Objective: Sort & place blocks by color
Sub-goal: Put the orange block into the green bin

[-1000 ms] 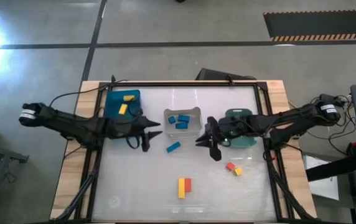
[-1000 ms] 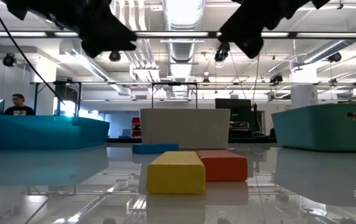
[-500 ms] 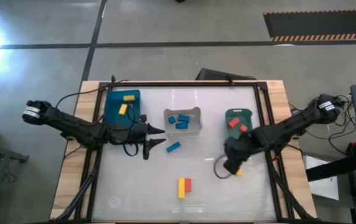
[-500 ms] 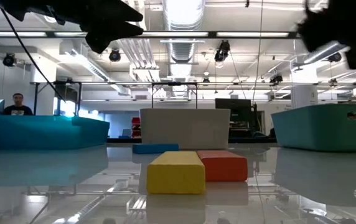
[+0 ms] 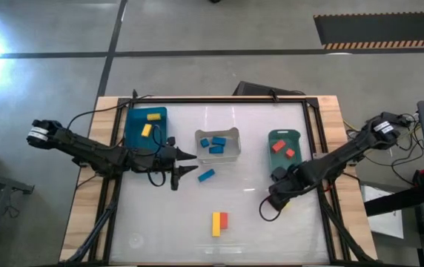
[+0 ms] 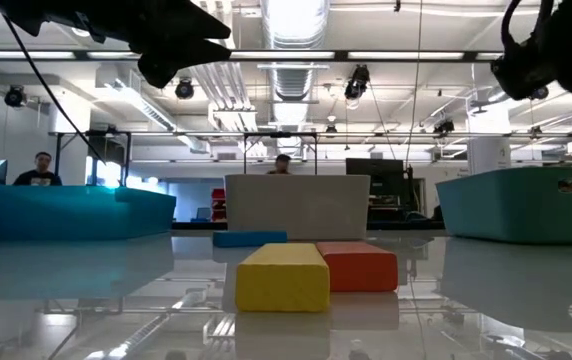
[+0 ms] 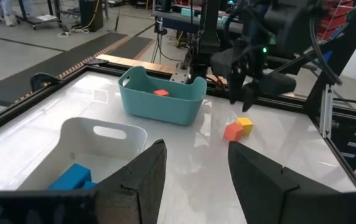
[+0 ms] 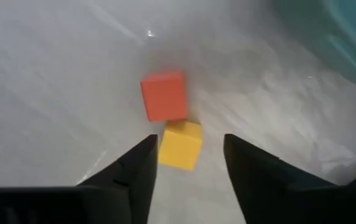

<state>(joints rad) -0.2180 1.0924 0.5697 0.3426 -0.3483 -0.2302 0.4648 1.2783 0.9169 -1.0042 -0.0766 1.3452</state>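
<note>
The clear bin [image 5: 218, 144] sits mid-table and serves as the reference here: it already holds three blue blocks [image 5: 213, 144], while the blue bin [image 5: 146, 126] to its left has two yellow blocks [image 5: 149, 124] and the green bin [image 5: 284, 144] to its right has two red ones [image 5: 282, 148], so each colour has its own home. The right gripper [image 8: 187, 163] hangs in front of the green bin, jaws spread, above a red cube that touches a yellow cube; that aim suggests the red one is the next pick. The left gripper [image 5: 184, 165] hovers just left and in front of the clear bin, jaws also spread and empty, close to a loose blue block [image 5: 206, 176], likely its target. Farther in front of the clear bin, a yellow bar [image 5: 216, 224] and red bar [image 5: 224, 220] lie touching, unsorted.
</note>
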